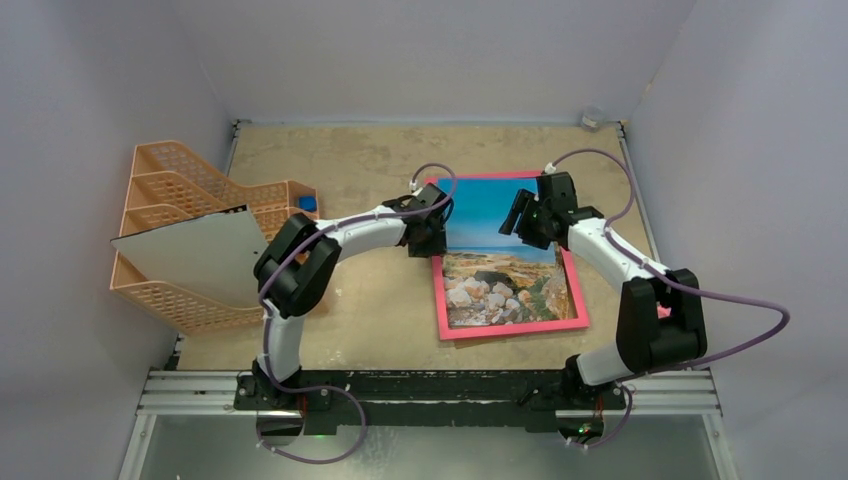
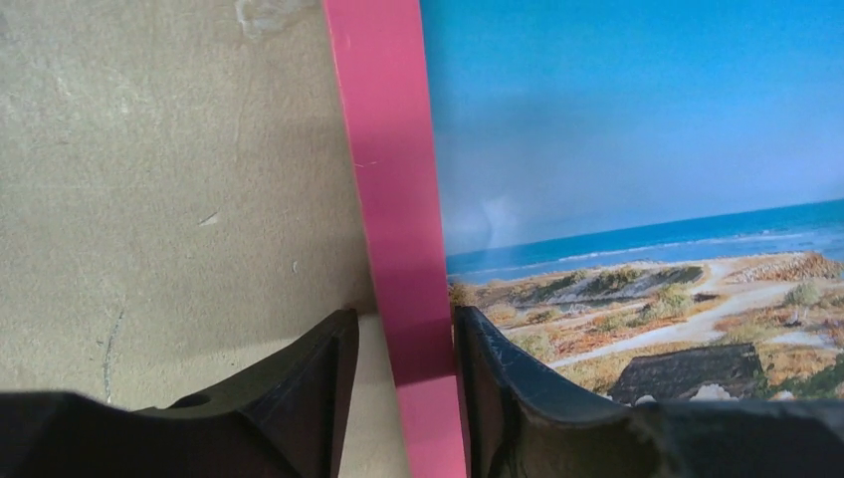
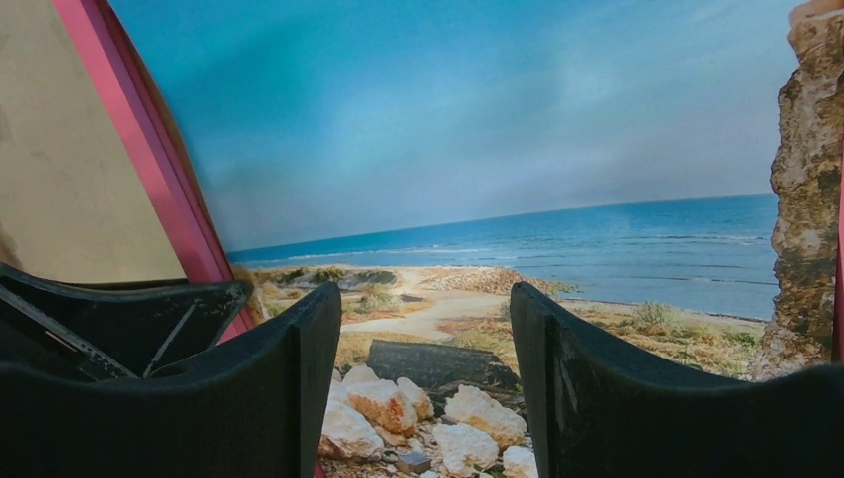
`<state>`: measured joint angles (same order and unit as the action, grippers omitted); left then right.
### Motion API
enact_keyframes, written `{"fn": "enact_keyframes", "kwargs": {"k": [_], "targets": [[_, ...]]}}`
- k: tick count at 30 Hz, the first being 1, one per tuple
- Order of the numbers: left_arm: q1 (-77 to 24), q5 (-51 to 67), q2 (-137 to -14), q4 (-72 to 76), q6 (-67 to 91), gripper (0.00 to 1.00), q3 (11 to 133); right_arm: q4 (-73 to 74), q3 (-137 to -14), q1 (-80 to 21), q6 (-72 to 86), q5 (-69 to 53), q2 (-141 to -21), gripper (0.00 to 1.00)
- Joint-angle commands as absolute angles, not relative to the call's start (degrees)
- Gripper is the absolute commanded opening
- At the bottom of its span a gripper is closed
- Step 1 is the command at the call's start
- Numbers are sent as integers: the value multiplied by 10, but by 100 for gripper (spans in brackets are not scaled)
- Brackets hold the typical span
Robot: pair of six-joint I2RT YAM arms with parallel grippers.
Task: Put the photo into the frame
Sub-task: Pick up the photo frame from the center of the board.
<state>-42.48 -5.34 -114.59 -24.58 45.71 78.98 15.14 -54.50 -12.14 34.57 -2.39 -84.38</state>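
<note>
The photo lies face up inside the pink frame on the table, right of centre. My left gripper is at the frame's left rail. In the left wrist view its jaws straddle that rail. The inner finger touches the rail's edge by the photo, and a strip of table shows between the outer finger and the rail. My right gripper hovers low over the photo, open, with only the print showing between its fingers. The frame's left rail shows at that view's left.
An orange mesh organiser stands at the table's left with a pale board leaning in it and a small blue thing beside it. A small grey object sits in the far right corner. Walls enclose three sides.
</note>
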Motion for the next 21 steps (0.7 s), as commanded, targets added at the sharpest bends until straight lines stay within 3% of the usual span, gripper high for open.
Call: {"fn": "enact_keyframes", "kwargs": {"k": [1,10,21], "targets": [[-428,-92,-1169,-304,482,39,814,143,-536,-120,354,-21,-841,65],[-423,-44,-1158,-332,451,1,892,160,-558,-120,355,-30,-828,65],[-347,115,-1099,-254,464,0,885,200,-614,-120,361,-35,-796,66]]}}
